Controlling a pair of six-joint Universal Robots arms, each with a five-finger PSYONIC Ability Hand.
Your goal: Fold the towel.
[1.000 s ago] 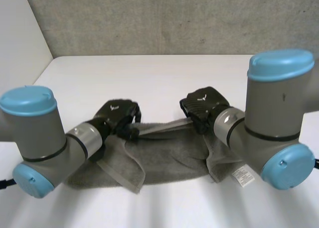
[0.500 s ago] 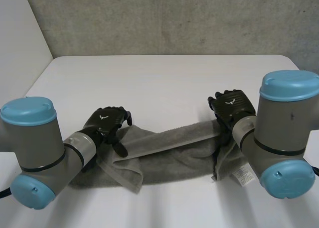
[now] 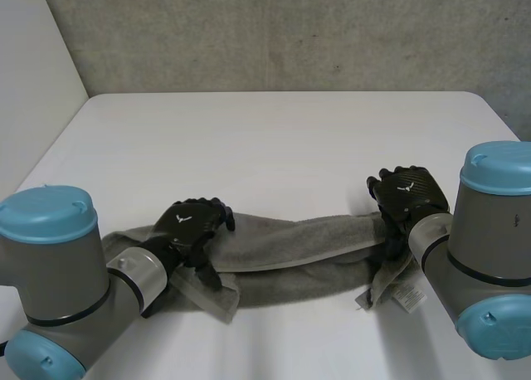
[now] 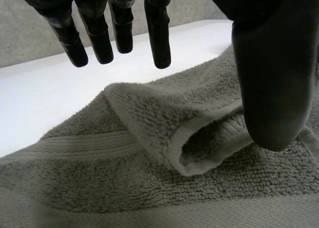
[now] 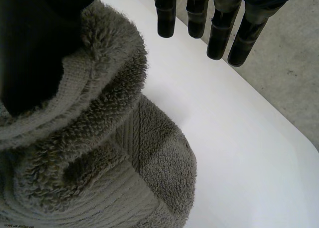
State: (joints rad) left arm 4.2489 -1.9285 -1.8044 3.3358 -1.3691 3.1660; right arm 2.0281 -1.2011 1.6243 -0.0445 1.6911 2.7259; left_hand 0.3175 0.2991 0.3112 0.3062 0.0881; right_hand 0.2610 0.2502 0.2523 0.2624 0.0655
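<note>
A grey towel (image 3: 299, 247) lies rumpled in a long strip across the near part of the white table (image 3: 274, 148). My left hand (image 3: 189, 225) rests over the strip's left end, open. In the left wrist view its straight fingers (image 4: 157, 34) and thumb hover above a folded-over flap of the towel (image 4: 149, 138) without gripping it. My right hand (image 3: 405, 193) is at the strip's right end, also open. In the right wrist view its fingers (image 5: 219, 34) point out over bare table and its thumb sits above the bunched towel (image 5: 99, 163).
A white care label (image 3: 406, 294) sticks out under the towel's right end. A grey wall (image 3: 290, 31) stands behind the table. Bare white tabletop stretches beyond the towel to the far edge.
Both hands have opened and let go of the towel. The right hand moved outward, both hands came down a little, and the towel now lies lower as a long strip.
</note>
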